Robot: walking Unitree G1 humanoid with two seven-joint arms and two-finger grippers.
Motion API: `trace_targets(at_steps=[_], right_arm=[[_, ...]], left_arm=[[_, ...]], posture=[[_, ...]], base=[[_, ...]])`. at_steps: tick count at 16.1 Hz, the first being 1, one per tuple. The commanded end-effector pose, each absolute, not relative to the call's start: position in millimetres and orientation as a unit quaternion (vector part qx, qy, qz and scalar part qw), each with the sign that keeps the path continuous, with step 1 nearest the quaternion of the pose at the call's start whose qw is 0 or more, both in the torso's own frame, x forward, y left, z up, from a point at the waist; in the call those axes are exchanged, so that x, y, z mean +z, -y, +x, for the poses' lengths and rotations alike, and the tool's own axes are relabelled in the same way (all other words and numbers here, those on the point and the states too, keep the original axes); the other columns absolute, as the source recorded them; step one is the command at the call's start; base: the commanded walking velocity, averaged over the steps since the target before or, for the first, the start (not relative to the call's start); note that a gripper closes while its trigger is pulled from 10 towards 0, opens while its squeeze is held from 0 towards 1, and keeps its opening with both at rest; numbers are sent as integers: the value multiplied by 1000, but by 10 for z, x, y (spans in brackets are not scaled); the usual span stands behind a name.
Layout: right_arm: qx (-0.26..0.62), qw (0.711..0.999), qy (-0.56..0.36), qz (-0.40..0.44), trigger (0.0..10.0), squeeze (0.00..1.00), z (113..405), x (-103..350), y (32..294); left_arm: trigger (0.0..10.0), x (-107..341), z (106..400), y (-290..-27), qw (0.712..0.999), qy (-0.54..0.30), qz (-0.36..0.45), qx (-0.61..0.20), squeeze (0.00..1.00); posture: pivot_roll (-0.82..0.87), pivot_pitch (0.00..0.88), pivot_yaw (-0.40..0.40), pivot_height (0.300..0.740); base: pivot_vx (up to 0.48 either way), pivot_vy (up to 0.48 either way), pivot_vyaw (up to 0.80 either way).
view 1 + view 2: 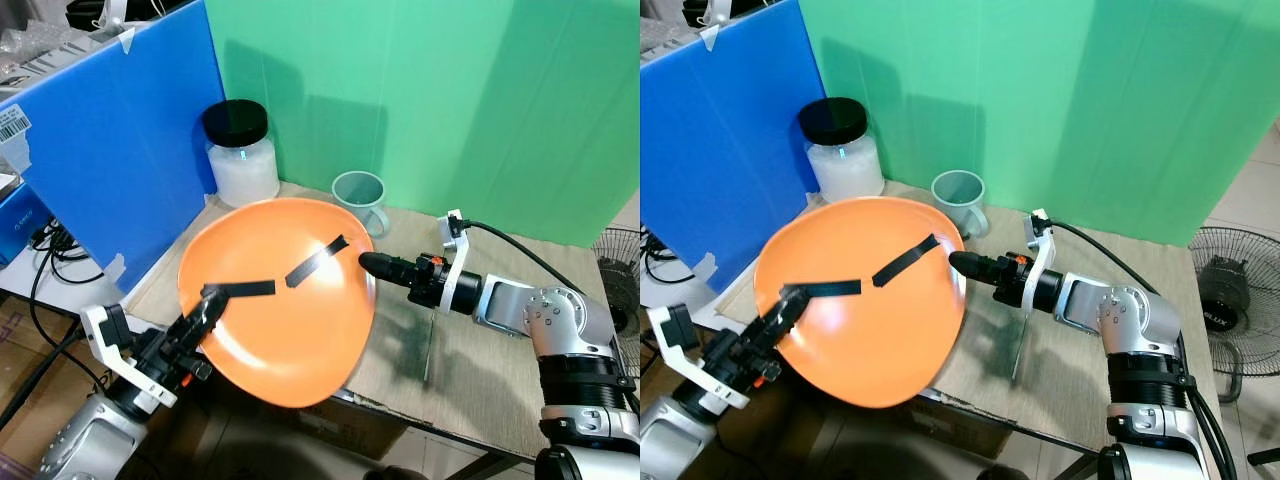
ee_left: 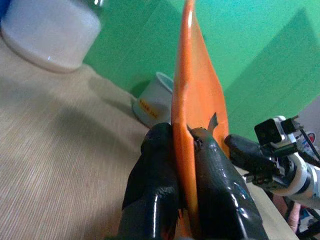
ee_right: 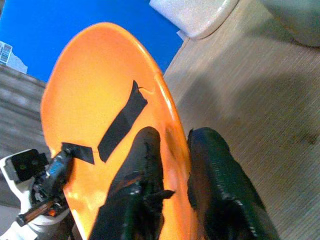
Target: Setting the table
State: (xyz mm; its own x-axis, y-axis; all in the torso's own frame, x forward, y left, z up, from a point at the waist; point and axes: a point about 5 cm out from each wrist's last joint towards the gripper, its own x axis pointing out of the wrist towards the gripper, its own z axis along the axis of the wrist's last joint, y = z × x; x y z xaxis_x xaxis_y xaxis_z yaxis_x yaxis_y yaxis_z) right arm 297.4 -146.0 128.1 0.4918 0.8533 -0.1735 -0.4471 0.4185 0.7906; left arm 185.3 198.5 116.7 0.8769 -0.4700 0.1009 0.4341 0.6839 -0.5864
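1. The left gripper (image 1: 210, 300), at the lower left of the left eye view, is clamped on the near rim of the orange plate (image 1: 275, 300); its wrist view shows the rim pinched between both black fingers (image 2: 155, 190).
2. The right gripper (image 1: 365, 263), at center right, also grips the plate, one finger on each face of the opposite rim.
3. The plate sits at the center of the frame, held tilted above the front edge of the table (image 1: 500, 340), partly overhanging it.
4. Risk: both holds are thin rim pinches, so if the arms pull apart or twist unevenly, the plate may slip out and fall past the table edge.
5. Risk: the cup (image 1: 360, 200) stands just behind the plate, and the jar (image 1: 240, 155) is at upper left; pushing the plate away from the robot could knock them.
6. Risk: if one gripper lets go before the plate rests flat, the plate may swing down.
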Motion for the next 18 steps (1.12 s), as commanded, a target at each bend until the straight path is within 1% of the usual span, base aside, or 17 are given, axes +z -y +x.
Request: trace_targets(at_steps=[1,2,3,4,5,7,8,10,11,12,13,14,15,16,17,18], right_arm=[[416,794,-268,351,10000,1000,3016,1373,1501],[402,805,-253,357,10000,1000,3040,1406,1620],[397,808,-248,359,10000,1000,3046,1419,1662],[392,814,-228,363,10000,1000,3018,1474,1783],[391,818,-214,363,10000,1000,2982,1511,1850],[397,830,-162,356,10000,1000,2867,1629,1867],[392,854,-128,317,10000,1000,2806,1719,1811],[376,886,-104,252,10000,1000,2752,1763,1744],[299,927,-83,212,10000,0,2758,1769,1730],[264,941,-71,201,10000,0,2754,1779,1742],[252,945,-59,202,10000,0,2742,1795,1747],[222,952,-41,207,10000,0,2709,1821,1749],[201,955,-29,215,10000,0,2675,1840,1733],[195,955,-26,220,10000,0,2659,1844,1719],[176,961,-15,211,10000,0,2640,1855,1709],[153,969,-6,192,10000,0,2628,1869,1709]], left_arm=[[0,1274,1880,-1993,920,-11,-304,-246,0],[0,1332,1882,-1985,921,-3,-300,-251,0],[0,1351,1882,-1982,921,0,-298,-252,0],[0,1400,1875,-1962,921,6,-295,-256,0],[0,1432,1870,-1946,920,9,-295,-258,0],[0,1510,1857,-1890,920,17,-287,-267,0],[0,1603,1884,-1837,921,34,-282,-268,0],[0,1689,1928,-1795,926,51,-270,-260,0],[0,1783,2053,-1733,948,72,-214,-223,0],[0,1844,2117,-1696,958,90,-178,-205,0],[0,1883,2150,-1661,962,99,-154,-202,0],[0,1983,2189,-1540,959,122,-135,-216,0],[0,2048,2209,-1453,954,135,-150,-221,0],[0,2061,2219,-1414,953,137,-148,-225,0],[0,2026,2246,-1373,953,124,-161,-223,0],[0,1998,2259,-1348,957,117,-150,-218,0]], posture=[[-85,14,32,740],[-82,14,29,740],[-82,14,29,740],[-79,13,24,740],[-79,13,24,740],[-79,10,30,740],[-80,9,32,740],[-83,8,34,740],[-88,7,38,740],[-95,5,37,740],[-97,6,38,740],[-99,5,38,740],[-101,6,40,740],[-106,5,44,740],[-110,5,46,740],[-113,5,46,740]], base=[[0,0,0],[0,0,0],[0,0,0],[0,0,0],[0,0,0],[0,0,0],[0,0,0],[0,0,0],[0,0,0],[0,0,-694],[0,0,-700],[0,0,-744],[0,0,-756],[0,0,-763],[0,0,-775],[0,0,-775]])
